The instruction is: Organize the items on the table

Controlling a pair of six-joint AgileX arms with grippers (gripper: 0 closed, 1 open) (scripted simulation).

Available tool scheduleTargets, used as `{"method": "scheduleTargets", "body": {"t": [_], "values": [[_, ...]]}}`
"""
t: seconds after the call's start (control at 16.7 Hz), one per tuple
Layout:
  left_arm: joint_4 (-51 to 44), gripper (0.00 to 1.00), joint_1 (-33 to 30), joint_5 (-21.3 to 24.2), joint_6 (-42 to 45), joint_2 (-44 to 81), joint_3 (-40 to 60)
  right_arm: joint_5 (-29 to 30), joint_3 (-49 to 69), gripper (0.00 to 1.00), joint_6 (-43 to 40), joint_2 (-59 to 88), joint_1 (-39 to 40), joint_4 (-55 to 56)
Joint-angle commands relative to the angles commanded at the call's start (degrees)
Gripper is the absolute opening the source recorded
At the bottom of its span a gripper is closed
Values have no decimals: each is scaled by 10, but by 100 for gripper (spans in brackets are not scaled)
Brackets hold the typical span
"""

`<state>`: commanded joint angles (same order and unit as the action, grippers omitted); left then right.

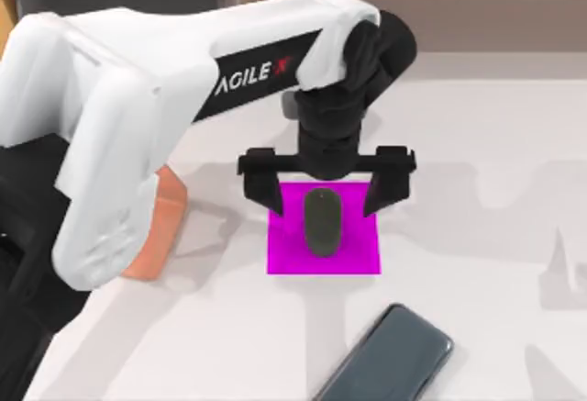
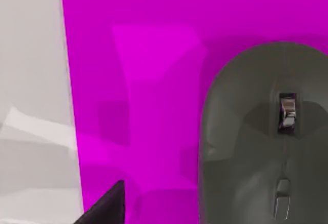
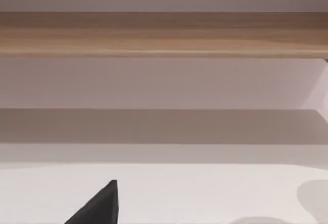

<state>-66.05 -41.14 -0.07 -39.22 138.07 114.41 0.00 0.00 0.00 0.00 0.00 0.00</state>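
The left claw (image 1: 326, 201) is positioned above the magenta pad (image 1: 358, 250), its fingers spread apart, one to each side of the mouse (image 1: 322, 223), with no contact visible. The mouse lies directly beneath the claw, on the pad. In the left wrist view the scroll wheel (image 2: 287, 112) of the mouse is resolved, a detail not resolved from above. The smartphone (image 1: 390, 358) lies on the white desk (image 1: 477, 272), well apart from the claw, toward the near edge. The salmon-orange phone stand (image 1: 156, 231) is seen beside the pad, partly under the left arm. A wooden shelf (image 3: 164, 34) is shown in the right wrist view beyond the desk; whether the right claw is apart or together cannot be told.
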Motion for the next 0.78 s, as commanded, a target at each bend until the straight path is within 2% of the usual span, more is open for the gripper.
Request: {"method": "scheduleTargets", "body": {"t": [0.3,0.78], "values": [[5,100,-20,0,16,-27,-20,0,0,100,0,0,0,0],[36,100,-153,-3,117,-146,-177,0,0,100,0,0,0,0]]}}
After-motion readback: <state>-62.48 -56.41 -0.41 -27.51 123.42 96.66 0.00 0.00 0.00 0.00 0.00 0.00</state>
